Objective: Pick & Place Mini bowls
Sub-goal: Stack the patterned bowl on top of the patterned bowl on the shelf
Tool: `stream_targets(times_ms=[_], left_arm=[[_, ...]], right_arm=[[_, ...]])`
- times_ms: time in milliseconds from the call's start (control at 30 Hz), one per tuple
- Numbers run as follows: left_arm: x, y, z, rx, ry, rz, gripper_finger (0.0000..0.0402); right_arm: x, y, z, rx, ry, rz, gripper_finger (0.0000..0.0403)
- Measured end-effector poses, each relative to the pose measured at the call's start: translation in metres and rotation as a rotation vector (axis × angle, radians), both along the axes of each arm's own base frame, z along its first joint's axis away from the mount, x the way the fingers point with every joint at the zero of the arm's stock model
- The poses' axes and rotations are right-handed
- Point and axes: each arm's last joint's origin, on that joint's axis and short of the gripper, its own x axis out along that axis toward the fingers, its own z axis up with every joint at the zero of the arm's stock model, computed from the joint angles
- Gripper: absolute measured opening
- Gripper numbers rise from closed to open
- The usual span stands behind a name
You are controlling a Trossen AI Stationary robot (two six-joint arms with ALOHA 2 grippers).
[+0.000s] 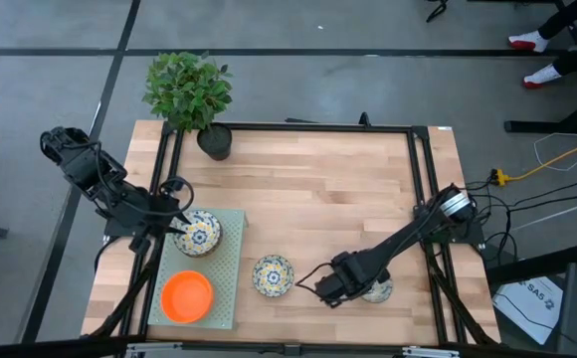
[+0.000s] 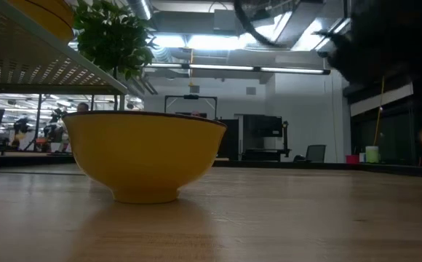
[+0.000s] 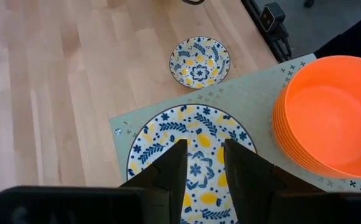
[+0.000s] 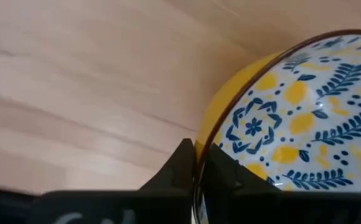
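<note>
At table's 5 o'clock edge in the high view: right gripper [image 1: 330, 290] clamped on the rim of a floral mini bowl [image 4: 292, 118], one finger inside, one outside the yellow wall per the right wrist view. Looks like the lift step of a pick, bowl already off the wood. Which bowl is not fully clear from above: the arm covers most of one [image 1: 376, 290] at its 3 o'clock side, while a second floral bowl [image 1: 273, 274] sits free at its 9 o'clock, near but apart. Over at the table's 8 o'clock: pale perforated raised shelf carrying a floral bowl stack [image 1: 199, 234] and an orange bowl stack [image 1: 187, 296], orange at 6 o'clock of the floral. Left gripper [image 1: 181, 227] parked over the floral stack, fingers [image 3: 171, 171] parted with pattern visible between them, gripping nothing as far as can be told. Low view filled by a yellow-walled bowl [image 2: 144, 154] standing on the wood; cannot tell which one. Black plant pot [image 1: 214, 141] at 11 o'clock, out of play. Next move, as a guess: straight lift higher, then carry toward 9 o'clock to the floral stack. Thin rim pinch, so bowl may tilt or slip; also needs the left arm cleared off the stack first.
</note>
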Motion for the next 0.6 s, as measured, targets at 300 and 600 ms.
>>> stream_targets(times_ms=[300, 600], left_arm=[[-0.007, 0.005, 0.006, -0.036, -0.059, 0.01, 0.0099], [-0.014, 0.013, 0.013, -0.057, -0.152, 0.049, 0.01]], right_arm=[[0.007, -0.009, 0.04, -0.084, -0.243, 0.007, 0.0013], [0.011, -0.032, 0.073, -0.133, -0.44, 0.037, 0.0013]])
